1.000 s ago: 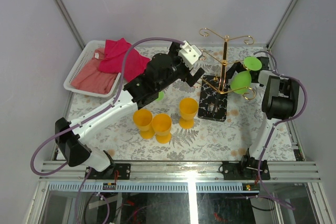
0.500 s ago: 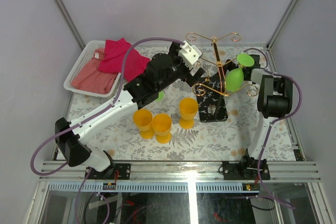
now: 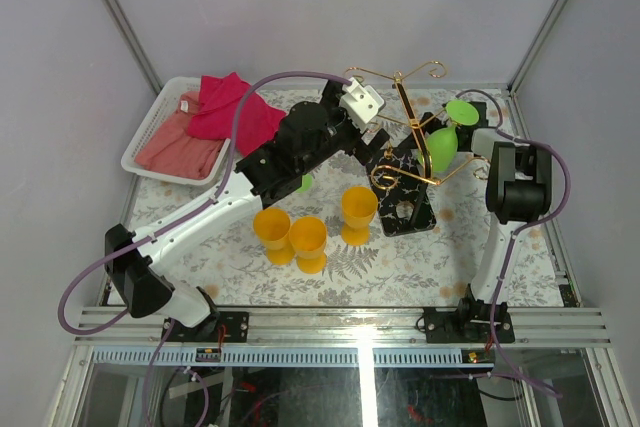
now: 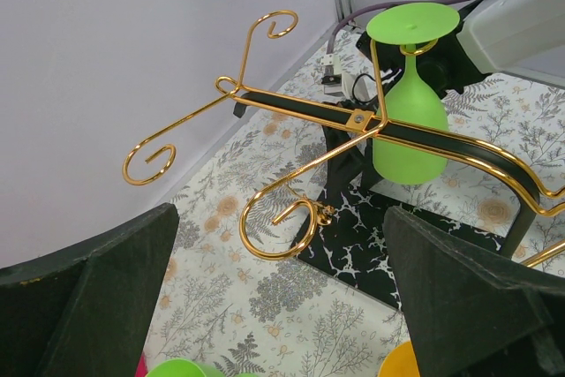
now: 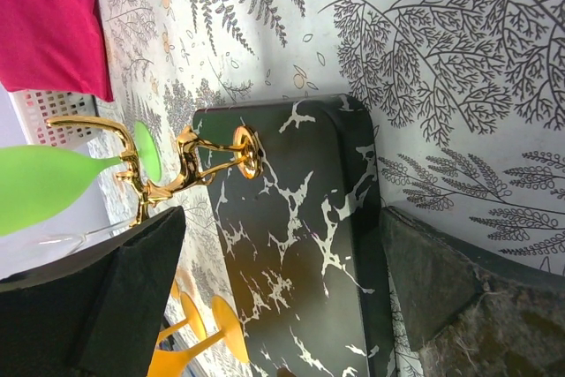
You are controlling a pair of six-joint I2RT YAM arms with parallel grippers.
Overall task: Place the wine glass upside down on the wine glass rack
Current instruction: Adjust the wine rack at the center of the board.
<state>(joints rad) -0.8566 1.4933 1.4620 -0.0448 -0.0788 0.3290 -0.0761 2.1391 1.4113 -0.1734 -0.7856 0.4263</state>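
Wine glass (image 3: pixel 440 150), green: inverted, foot uppermost, stem inside a curled wire arm of the wine glass rack (image 3: pixel 395 212), at 3 o'clock of the pole.
Right gripper (image 5: pixel 282 245): fingers spread wide, pinching nothing, with the rack's black veined base between them.
Left gripper (image 4: pixel 281 227): spread, empty, at 9 o'clock of the rack.
Rack pole: slants toward 11 o'clock in the top view.
Three yellow goblets (image 3: pixel 308 235): at 8 o'clock of the base.
White basket (image 3: pixel 140 137) holding red cloths (image 3: pixel 225 107): at 10 o'clock.
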